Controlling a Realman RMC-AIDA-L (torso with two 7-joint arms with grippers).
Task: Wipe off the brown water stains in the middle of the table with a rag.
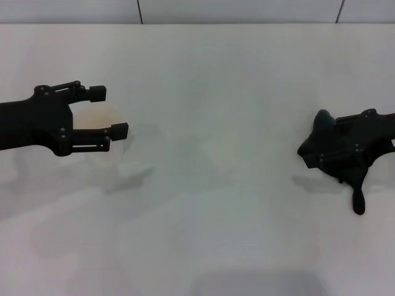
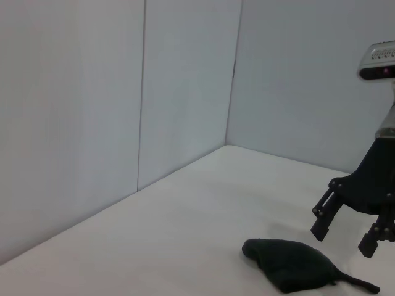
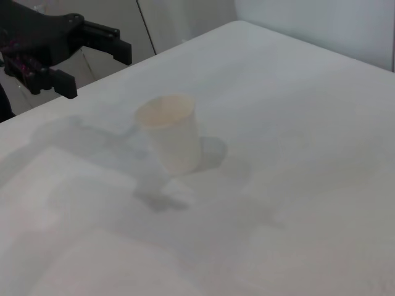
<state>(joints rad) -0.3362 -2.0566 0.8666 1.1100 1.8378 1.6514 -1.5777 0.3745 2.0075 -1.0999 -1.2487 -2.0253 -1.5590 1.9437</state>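
Observation:
The rag (image 1: 316, 143), a black lumpy wad with a thin tail (image 1: 358, 201), lies on the white table (image 1: 210, 203) at the right. My right gripper (image 1: 331, 148) is over it. In the left wrist view the right gripper (image 2: 347, 233) is open, its fingertips just above the rag (image 2: 290, 265) and not closed on it. My left gripper (image 1: 110, 111) is open and empty at the left, held above the table; it also shows in the right wrist view (image 3: 92, 69). No brown water stains show on the table in any view.
An opaque cream-coloured cup stands upright at the left, below and near the left gripper; in the head view the cup (image 1: 97, 120) shows faintly between its fingers. Grey wall panels (image 2: 92, 111) bound the table's far edge.

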